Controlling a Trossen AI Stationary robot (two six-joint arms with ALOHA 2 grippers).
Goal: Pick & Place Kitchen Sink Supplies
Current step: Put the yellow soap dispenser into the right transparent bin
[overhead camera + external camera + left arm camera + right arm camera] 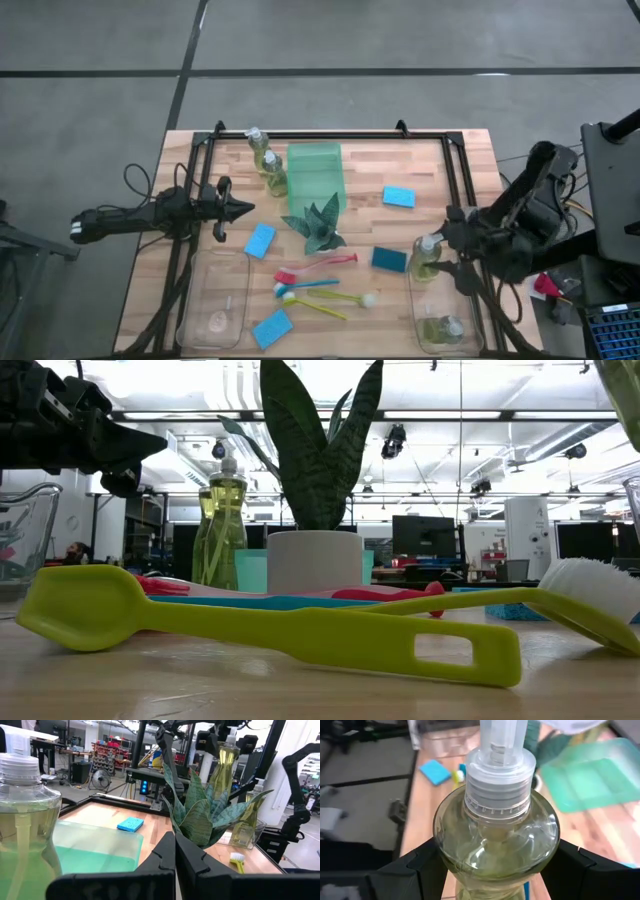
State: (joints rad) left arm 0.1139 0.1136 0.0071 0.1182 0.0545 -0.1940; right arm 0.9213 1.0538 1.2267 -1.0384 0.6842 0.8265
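Soap bottle [496,840] sits clamped in our right gripper [495,870] above the right bin [470,335]; next we lower and release.

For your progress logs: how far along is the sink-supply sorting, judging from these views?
Done: one soap bottle lies in the right bin. In hand: the right gripper holds a second bottle. Left: two bottles, four sponges and the brushes; the left gripper waits shut.

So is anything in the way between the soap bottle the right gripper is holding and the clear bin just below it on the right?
Nothing visible blocks it. The right gripper grips the soap bottle at the clear bin's upper end. Another bottle already lies at the bin's lower end, leaving its middle bare.
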